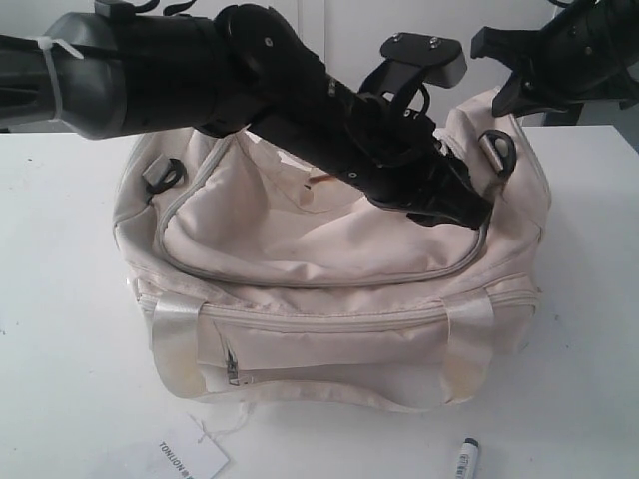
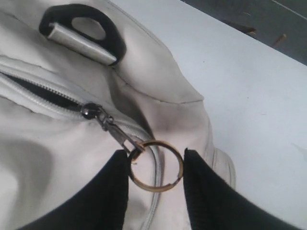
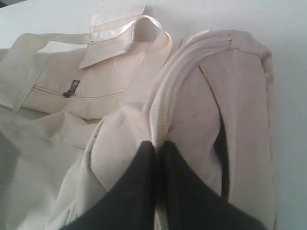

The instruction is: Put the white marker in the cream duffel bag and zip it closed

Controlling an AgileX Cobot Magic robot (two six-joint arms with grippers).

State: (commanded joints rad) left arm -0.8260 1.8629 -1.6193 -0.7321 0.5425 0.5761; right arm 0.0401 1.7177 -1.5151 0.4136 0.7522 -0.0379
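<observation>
Left arm [image 1: 300, 110] across cream duffel bag [image 1: 300, 239], jaws straddling ring [image 2: 158, 188]

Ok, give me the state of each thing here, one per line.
Bag: top zipper open beside the slider.
Marker: lying on the table, outside the bag.
Left fingers: apart, straddling the ring pull.
Right fingers: shut, pinching the bag's end.
Paper tag: flat on the table.
</observation>
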